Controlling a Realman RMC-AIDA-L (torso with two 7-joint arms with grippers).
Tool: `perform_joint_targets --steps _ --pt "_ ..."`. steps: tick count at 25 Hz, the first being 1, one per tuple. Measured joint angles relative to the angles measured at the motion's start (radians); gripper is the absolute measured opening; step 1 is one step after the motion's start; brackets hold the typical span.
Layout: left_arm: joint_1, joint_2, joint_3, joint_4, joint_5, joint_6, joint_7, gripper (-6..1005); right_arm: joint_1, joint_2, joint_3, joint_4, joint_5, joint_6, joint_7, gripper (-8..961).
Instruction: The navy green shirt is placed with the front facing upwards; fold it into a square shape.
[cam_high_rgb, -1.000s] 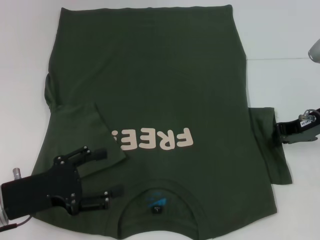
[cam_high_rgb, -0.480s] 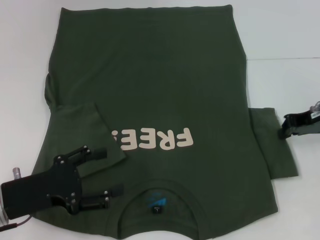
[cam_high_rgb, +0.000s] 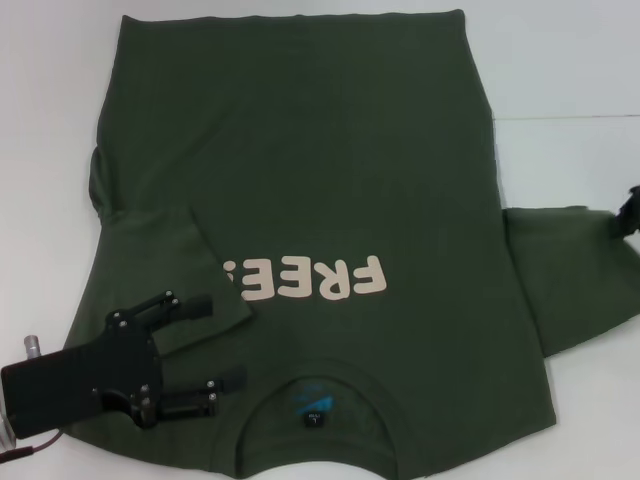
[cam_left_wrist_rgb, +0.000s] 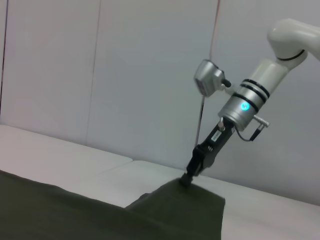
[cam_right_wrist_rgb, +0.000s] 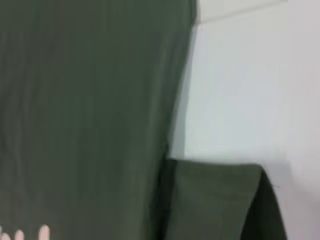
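Observation:
The dark green shirt (cam_high_rgb: 330, 170) lies flat, front up, with cream "FREE!" lettering (cam_high_rgb: 305, 280) and the collar (cam_high_rgb: 315, 405) toward me. Its left sleeve (cam_high_rgb: 165, 250) is folded in over the body. My left gripper (cam_high_rgb: 215, 342) is open and empty over that folded sleeve near the collar. My right gripper (cam_high_rgb: 628, 212) is at the view's right edge, shut on the tip of the other sleeve (cam_high_rgb: 570, 280), which is stretched outward. The left wrist view shows the right gripper (cam_left_wrist_rgb: 187, 179) pinching the raised sleeve tip (cam_left_wrist_rgb: 175, 210). The right wrist view shows the shirt body (cam_right_wrist_rgb: 85, 100) and sleeve (cam_right_wrist_rgb: 215, 200).
The shirt rests on a white table (cam_high_rgb: 560, 60) with a seam line to the right of the shirt (cam_high_rgb: 570, 118). Bare table shows left and right of the shirt. A pale wall (cam_left_wrist_rgb: 125, 75) stands behind the table in the left wrist view.
My right gripper has moved right to the frame's edge, pulling the right sleeve outward so it spreads wider. The left gripper has not moved.

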Motion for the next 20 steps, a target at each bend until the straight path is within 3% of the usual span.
perform_joint_targets --steps 10,16,20 --pt "-0.002 0.000 -0.002 0.003 0.000 0.000 -0.009 942 0.011 -0.012 0.047 -0.074 0.072 -0.057 -0.019 0" --pt "-0.006 0.000 -0.005 0.001 0.000 -0.006 -0.015 941 0.019 -0.041 0.059 -0.091 0.137 -0.059 -0.013 0" --pt "-0.009 0.002 -0.005 0.001 0.000 -0.008 -0.023 941 0.036 -0.044 0.051 -0.089 0.160 -0.063 -0.014 0"
